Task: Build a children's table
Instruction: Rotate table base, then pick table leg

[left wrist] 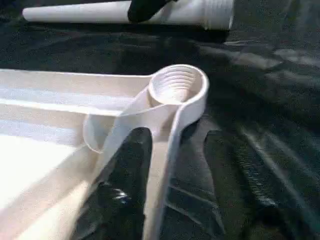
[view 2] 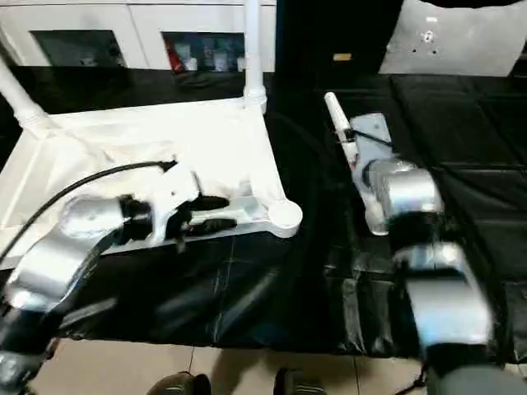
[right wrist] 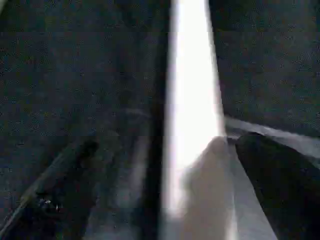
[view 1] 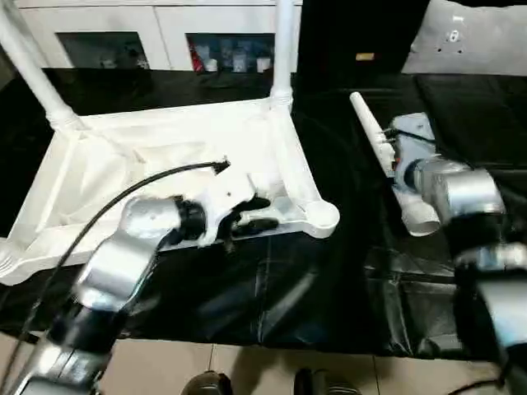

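Upside down on the black sheet (view 1: 272, 296): one white tabletop (view 1: 165, 160), ribbed underside up. Two legs already standing in its far corner sockets: far-left leg (view 1: 29, 70) leaning left, far-right leg (view 1: 283, 49) upright. At the near-right corner, one empty threaded socket (left wrist: 178, 86). One loose leg (view 1: 375, 136) lying on the sheet to the right of the tabletop, thin end far, wide end (view 1: 422, 218) near. Three legs counted in all.

Left tool (view 1: 251, 216) at the tabletop's near rim, just left of the empty socket, straddling the rim wall: one black finger (left wrist: 125, 175) inside the rim, the other outside on the sheet, parted and not pressing on the wall, so released. Right tool (right wrist: 165, 180) over the loose leg, fingers spread wide to either side of it, one black finger (right wrist: 280, 175) close beside the white shaft, nothing clenched.

Behind, one white cabinet (view 1: 156, 33) with two glass doors. Two shoe tips (view 1: 206, 383) at the near edge of the tiled floor.
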{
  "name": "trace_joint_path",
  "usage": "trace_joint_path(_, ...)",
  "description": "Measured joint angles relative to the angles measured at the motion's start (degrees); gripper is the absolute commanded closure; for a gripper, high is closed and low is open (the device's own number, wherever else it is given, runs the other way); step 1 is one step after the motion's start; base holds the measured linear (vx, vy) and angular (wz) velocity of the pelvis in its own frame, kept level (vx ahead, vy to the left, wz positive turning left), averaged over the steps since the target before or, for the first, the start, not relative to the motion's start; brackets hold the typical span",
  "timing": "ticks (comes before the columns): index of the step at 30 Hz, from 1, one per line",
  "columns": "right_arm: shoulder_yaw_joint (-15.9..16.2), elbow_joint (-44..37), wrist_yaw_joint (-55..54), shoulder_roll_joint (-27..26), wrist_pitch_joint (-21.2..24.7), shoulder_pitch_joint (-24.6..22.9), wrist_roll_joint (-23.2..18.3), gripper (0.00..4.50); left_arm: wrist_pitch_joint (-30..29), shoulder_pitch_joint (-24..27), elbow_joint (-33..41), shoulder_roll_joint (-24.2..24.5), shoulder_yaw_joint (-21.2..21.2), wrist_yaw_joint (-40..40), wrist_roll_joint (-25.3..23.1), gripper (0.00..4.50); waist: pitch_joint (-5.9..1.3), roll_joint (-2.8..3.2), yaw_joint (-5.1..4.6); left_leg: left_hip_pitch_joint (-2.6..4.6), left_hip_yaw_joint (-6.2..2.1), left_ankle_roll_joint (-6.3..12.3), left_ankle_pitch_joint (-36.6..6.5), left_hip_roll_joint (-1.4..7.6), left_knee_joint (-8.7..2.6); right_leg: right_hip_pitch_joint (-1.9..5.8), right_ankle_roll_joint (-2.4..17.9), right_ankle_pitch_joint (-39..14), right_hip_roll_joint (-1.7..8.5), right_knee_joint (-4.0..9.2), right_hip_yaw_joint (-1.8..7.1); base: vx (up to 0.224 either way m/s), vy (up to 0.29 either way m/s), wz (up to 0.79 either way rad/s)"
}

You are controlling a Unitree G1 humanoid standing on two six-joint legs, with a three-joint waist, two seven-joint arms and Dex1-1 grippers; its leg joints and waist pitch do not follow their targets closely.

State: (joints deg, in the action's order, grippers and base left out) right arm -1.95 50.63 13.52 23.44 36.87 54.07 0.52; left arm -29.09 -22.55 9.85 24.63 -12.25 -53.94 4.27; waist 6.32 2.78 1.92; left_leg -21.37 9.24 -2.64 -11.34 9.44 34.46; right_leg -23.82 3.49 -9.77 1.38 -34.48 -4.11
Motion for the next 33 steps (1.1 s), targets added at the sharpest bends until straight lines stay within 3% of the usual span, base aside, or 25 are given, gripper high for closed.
trace_joint_path(5,0.05,5.68,1.73,2.06,0.56,0.21,0.34,0.0,-2.67,3.97,3.55,0.85,0.05,0.84,0.7,2.23,0.01,-0.01,0.01,0.01,0.02,0.01,0.0,0.01,0.05,0.0,0.02,0.01,0.0,-0.02,0.0,0.0,0.0,0.0)
trace_joint_path(13,0.42,6.98,11.41,2.02,2.39,0.8,-1.23,0.0,-5.42,4.38,7.86,0.92,-0.03,1.81,2.31,2.23,0.0,-0.02,0.04,0.11,0.06,0.01,0.0,0.05,0.1,0.15,0.06,0.03,-0.01,-0.05,-0.02,0.0,0.0,0.0)
trace_joint_path(17,2.58,2.82,18.02,1.88,6.29,-0.52,-2.2,0.0,-6.52,4.72,9.28,0.9,-0.12,1.93,3.03,2.23,-0.03,-0.1,0.05,0.07,0.06,0.01,0.0,0.07,0.11,0.19,0.05,0.03,-0.02,-0.05,-0.02,0.0,0.0,0.0)
trace_joint_path(32,3.65,-19.89,24.6,1.56,27.09,-9.32,-9.32,0.0,-9.3,6.21,12.76,0.99,-0.55,4.34,3.94,2.23,-0.09,-0.57,0.34,0.29,0.06,0.0,0.0,0.08,0.11,0.47,-0.35,-0.21,-0.02,-0.01,-0.02,0.0,0.0,0.0)
trace_joint_path(33,3.67,-21.34,24.72,1.67,28.3,-9.79,-9.8,0.29,-9.39,6.23,12.87,1.01,-0.57,4.39,4.0,2.15,-0.09,-0.57,0.34,0.29,0.06,0.0,0.0,0.08,0.11,0.47,-0.35,-0.21,-0.02,-0.01,-0.02,0.0,0.0,0.0)
